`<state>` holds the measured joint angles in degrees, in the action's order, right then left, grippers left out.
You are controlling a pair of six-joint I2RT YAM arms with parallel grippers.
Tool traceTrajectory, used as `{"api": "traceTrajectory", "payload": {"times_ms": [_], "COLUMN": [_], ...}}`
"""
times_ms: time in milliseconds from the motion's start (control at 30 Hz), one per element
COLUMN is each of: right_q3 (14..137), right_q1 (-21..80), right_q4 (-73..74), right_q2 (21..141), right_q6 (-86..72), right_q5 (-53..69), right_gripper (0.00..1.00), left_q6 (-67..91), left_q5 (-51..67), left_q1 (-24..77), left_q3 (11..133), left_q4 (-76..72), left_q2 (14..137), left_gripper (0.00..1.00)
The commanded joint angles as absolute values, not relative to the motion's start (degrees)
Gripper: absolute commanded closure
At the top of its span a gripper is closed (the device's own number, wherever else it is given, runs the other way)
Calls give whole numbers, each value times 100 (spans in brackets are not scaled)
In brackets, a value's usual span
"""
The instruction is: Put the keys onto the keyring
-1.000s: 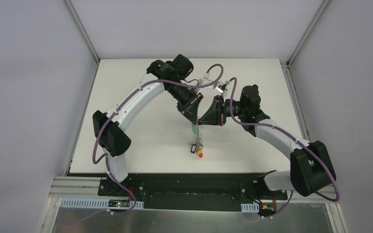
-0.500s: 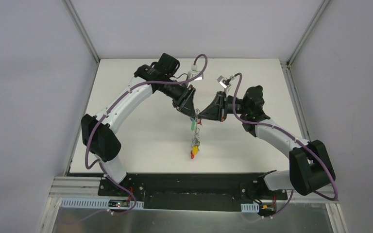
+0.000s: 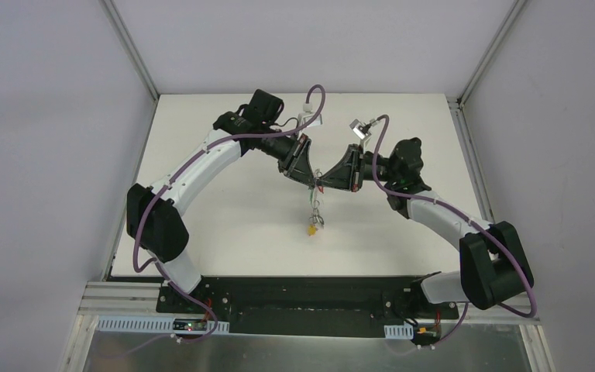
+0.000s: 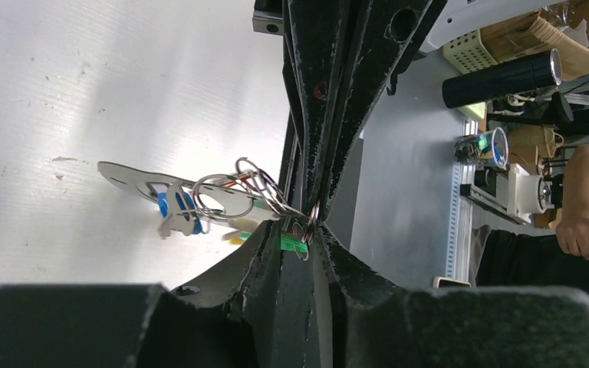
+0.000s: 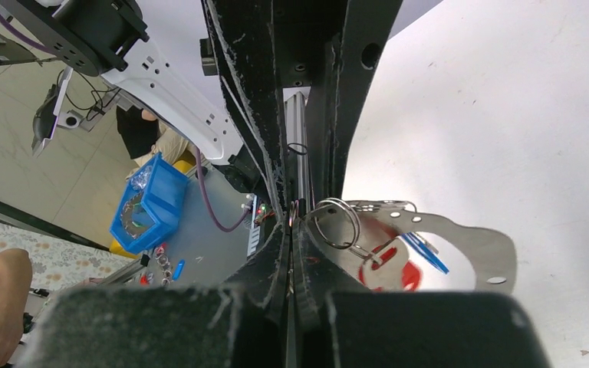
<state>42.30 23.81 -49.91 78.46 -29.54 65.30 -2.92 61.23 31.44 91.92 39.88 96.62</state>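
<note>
With right gripper pressed shut on thin grey round wire keyring, hanging mid-air between both claws, slide small silver key with green plastic tag on gently; cannot tell left gripper hold, jaws narrowly bracketing that tag.

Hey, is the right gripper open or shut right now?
Shut. In the right wrist view the right gripper has its black fingers pressed together, pinching a thin grey metal wire ring.

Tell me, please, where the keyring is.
In the top view, the keyring is over the middle of the table, where the left tool and right tool meet tip to tip, keys trailing toward its near edge.
</note>
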Motion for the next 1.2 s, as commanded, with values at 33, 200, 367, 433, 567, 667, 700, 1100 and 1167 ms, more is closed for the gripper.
{"api": "traceTrajectory", "payload": {"times_ms": [33, 200, 367, 433, 567, 667, 700, 1100, 1167], "right_q3": [4290, 4281, 4306, 4358, 4424, 4447, 4447, 4448, 4440], "right_q1": [2338, 2318, 2298, 2276, 2242, 2256, 2265, 2517, 2552], "right_q4": [-5493, -5493, -5282, -5033, -4897, -4896, -4896, -4931, -4922], "right_q2": [7792, 7796, 7772, 7736, 7684, 7695, 7707, 7717, 7718], "right_q6": [-3052, -3037, -2762, -2548, -2409, -2402, -2400, -2308, -2279], "right_q5": [6521, 6513, 6549, 6601, 6704, 6809, 6852, 7359, 7378], "right_gripper": [100, 100, 99, 92, 76, 72, 72, 70, 70], "left_q6": [-165, -23, -49, -384, -1184, -1510, -1520, -1636, -1627], "left_q5": [6361, 6404, 6134, 5846, 5469, 5345, 5319, 5265, 5270], "left_q1": [3133, 3135, 3150, 3203, 3443, 3583, 3613, 3762, 3762], "left_q3": [9142, 9048, 9208, 9477, 10300, 10736, 10766, 11070, 11073], "left_q4": [3724, 3578, 3833, 4402, 5902, 6667, 6701, 6892, 6878], "left_q2": [9396, 9382, 9394, 9452, 9831, 10069, 10089, 10369, 10367], "left_gripper": [81, 92, 100, 100, 100, 100, 100, 100, 100]}}
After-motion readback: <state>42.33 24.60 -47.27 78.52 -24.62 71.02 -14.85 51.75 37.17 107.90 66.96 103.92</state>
